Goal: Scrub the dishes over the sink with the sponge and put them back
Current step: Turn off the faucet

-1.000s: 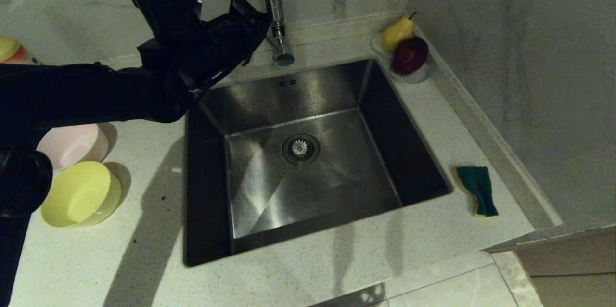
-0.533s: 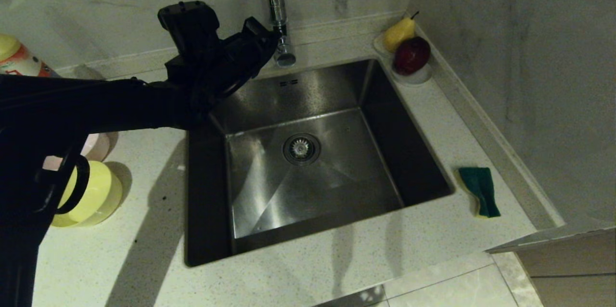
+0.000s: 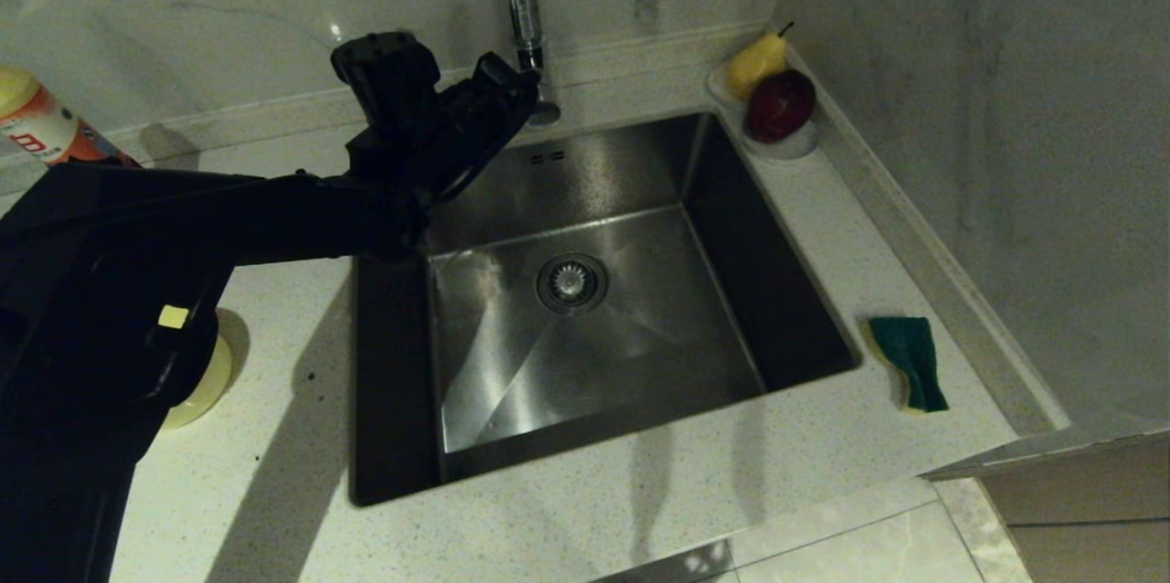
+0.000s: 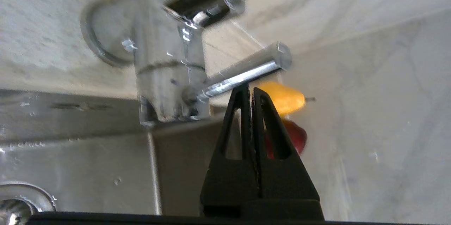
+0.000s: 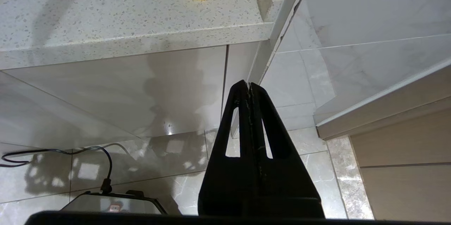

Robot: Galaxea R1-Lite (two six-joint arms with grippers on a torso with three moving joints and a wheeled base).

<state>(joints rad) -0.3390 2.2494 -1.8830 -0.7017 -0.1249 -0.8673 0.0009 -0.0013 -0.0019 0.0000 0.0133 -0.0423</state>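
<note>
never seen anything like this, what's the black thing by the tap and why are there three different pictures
It is a two-armed robot. One picture looks down from its head; the other two come from cameras on each wrist. The black shape is its left arm, with the left gripper shut and empty, tips right at the faucet's lever. The right gripper is shut too, parked low beside the cabinet. On the counter lie a sponge, a yellow bowl mostly hidden by the arm, and a dish of fruit. The sink is empty.

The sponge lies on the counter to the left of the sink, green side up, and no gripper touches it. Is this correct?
Not quite: the sponge lies on the counter to the right of the sink, as the head view shows. The rest is correct: green side up, untouched by any gripper.
</note>
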